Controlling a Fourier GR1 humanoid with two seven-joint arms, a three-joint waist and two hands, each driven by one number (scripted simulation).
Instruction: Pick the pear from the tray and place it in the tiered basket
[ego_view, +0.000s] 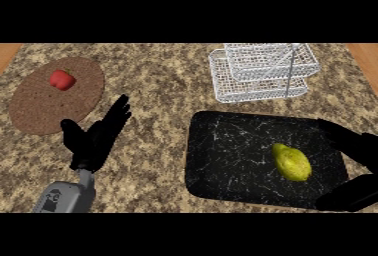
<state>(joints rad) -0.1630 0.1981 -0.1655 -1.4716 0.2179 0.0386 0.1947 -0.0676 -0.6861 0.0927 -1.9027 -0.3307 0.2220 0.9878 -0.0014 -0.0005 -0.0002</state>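
A yellow-green pear (291, 162) lies on the black marbled tray (221, 160), right of the tray's middle. My right hand (353, 145) comes in from the right edge, open, with its fingers above the pear's right side and its thumb (347, 197) below; it does not touch the fruit. The white wire tiered basket (262, 70) stands behind the tray at the counter's back. My left hand (94, 137) rests open with fingers up, left of the tray.
A round brown mat (44, 107) lies at the left with a red pepper (63, 79) on it. The speckled granite counter (155, 90) runs between mat, tray and basket. Wooden edges show at the far corners.
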